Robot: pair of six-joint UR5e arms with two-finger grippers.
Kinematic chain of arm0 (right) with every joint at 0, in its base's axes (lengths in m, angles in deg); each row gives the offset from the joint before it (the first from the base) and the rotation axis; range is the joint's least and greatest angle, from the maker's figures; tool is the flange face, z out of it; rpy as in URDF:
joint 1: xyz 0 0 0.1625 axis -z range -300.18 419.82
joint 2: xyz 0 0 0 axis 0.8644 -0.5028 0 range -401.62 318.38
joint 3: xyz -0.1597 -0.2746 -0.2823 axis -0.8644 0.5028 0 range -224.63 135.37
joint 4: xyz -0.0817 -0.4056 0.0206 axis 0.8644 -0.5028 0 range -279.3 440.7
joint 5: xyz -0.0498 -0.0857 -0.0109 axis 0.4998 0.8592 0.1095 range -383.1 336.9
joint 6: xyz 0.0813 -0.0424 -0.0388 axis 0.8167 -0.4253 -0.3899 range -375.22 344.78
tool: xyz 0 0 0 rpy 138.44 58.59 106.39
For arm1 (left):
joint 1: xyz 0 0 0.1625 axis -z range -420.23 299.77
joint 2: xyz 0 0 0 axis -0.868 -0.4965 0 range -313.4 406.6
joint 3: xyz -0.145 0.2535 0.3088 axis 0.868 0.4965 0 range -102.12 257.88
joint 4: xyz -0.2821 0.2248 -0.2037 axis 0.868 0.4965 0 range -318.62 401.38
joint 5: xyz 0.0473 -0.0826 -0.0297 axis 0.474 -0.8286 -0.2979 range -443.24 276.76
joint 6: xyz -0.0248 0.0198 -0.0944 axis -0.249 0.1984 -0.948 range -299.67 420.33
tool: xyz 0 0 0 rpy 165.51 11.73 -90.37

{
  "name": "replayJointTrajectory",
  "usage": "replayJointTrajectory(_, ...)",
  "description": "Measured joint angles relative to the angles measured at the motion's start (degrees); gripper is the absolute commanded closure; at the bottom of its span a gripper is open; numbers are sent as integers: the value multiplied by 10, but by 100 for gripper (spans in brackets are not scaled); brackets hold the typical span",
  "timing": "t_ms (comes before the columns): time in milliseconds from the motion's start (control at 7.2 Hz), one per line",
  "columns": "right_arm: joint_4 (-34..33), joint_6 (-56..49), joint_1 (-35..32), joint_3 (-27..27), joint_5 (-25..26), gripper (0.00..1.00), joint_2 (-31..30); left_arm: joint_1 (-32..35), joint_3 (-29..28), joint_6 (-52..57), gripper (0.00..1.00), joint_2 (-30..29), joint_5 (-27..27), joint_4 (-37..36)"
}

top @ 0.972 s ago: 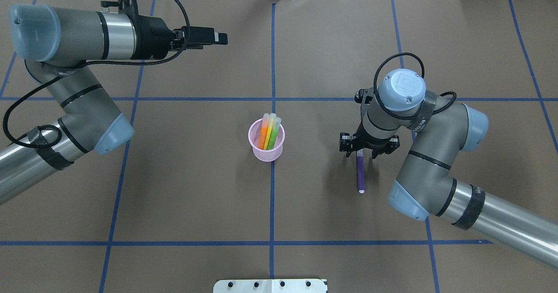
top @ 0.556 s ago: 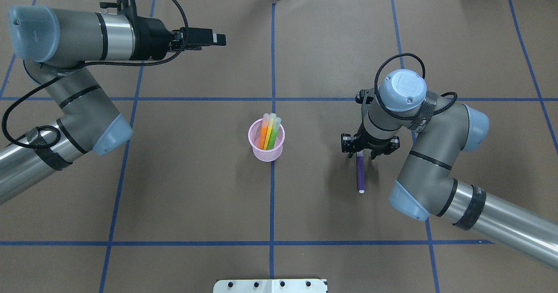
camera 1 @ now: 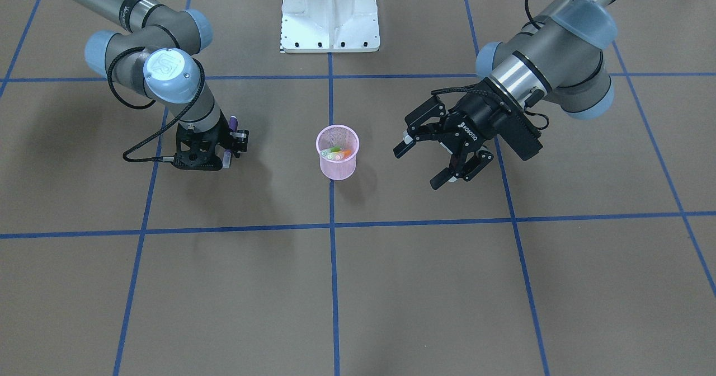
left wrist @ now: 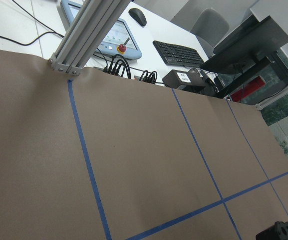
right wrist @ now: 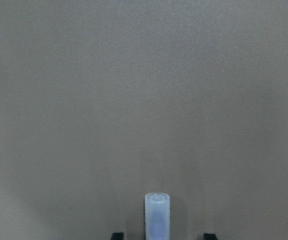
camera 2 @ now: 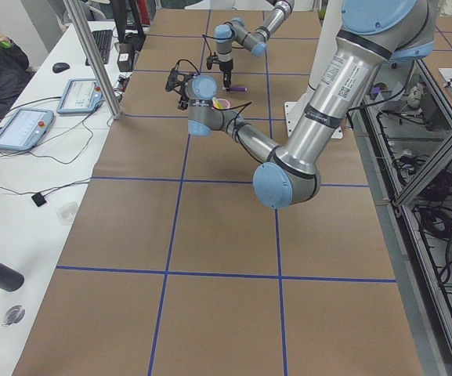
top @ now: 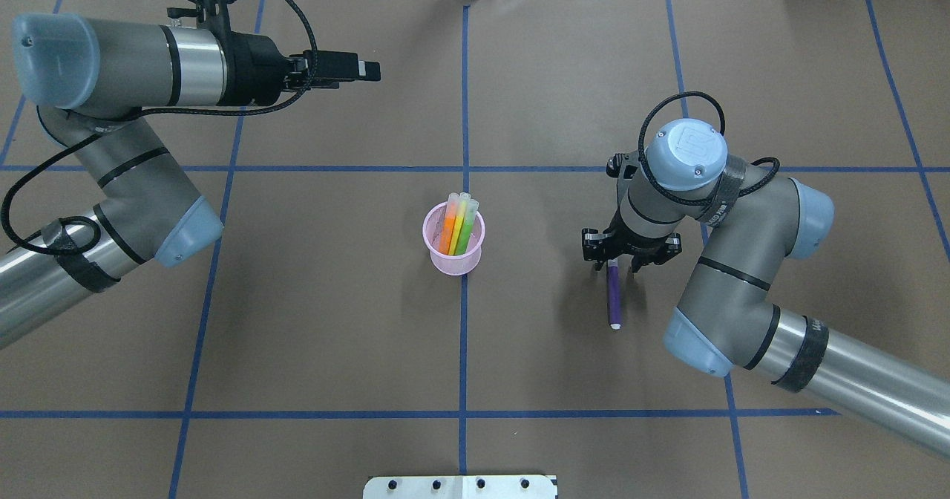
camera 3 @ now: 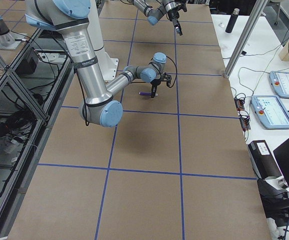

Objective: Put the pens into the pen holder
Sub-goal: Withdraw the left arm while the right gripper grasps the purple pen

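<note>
Purple pen [top: 614, 298]: a slim stick lying flat on the brown paper-covered table [top: 334, 321]. Its long axis runs near-to-far from the robot. The small white tip points back toward the robot, and the translucent whitish cap end points away, under the right gripper [top: 616, 263].

Right gripper: points straight down with its jaws spread and straddles the cap end. In the right wrist view the two black fingertips [right wrist: 116, 235] sit on either side of the cap, with a gap on each side and no contact.

Pen holder [top: 453, 260]: a small pink wire-mesh cup, round-rimmed and slightly tapered, standing upright on the blue tape centre line [top: 463, 350]. It is well apart from the purple pen, toward the robot's left of it. Inside it, the orange pen [top: 447, 233] and the bright green pen [top: 464, 235] lean side by side, with their whitish caps over the far rim.

Left gripper [camera 1: 420, 166]: held above the table on the far left side, with its fingers wide apart and nothing between them.

White metal robot base [camera 1: 330, 12]: at the table's near edge, on the centre line.
</note>
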Motion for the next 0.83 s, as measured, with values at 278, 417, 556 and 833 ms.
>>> replayJointTrajectory(278,0,0,0,0,-3,56,0,0,0,0,0,4,-1,2)
replayJointTrajectory(417,0,0,0,0,-4,56,0,0,0,1,0,5,-1,3)
replayJointTrajectory(556,0,0,0,0,-5,56,0,0,0,1,0,6,-1,3)
replayJointTrajectory(833,0,0,1,0,-6,55,0,0,0,1,0,7,-1,4)
